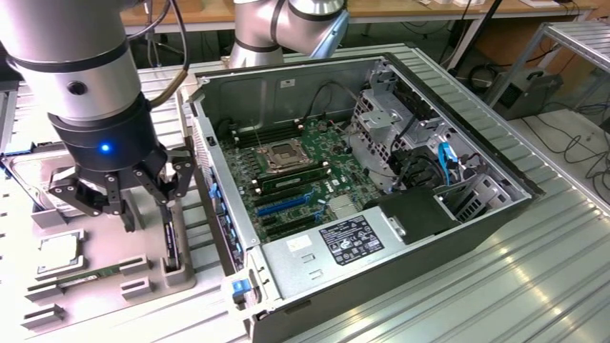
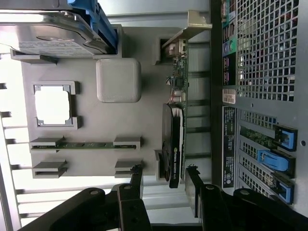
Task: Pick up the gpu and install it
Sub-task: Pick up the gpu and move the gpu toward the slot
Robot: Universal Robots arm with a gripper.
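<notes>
The gpu (image 1: 170,239) stands on its long edge in a slot at the side of the grey parts tray (image 1: 100,296) nearest the computer case. In the wrist view the gpu (image 2: 174,125) appears edge-on, with its black cooler toward my fingers and its silver end bracket (image 2: 186,30) at the far end. My gripper (image 1: 145,211) hangs just above the card, open. In the wrist view the gripper (image 2: 164,178) has one finger on each side of the card's near end, with gaps to it. Nothing is held.
The tray (image 2: 96,120) also holds a processor (image 2: 53,106), a green memory stick (image 2: 86,143) and a hard drive (image 2: 53,33). Beside it lies the open computer case (image 1: 496,193) with its motherboard (image 1: 296,179) and blue card slots (image 1: 281,204) exposed.
</notes>
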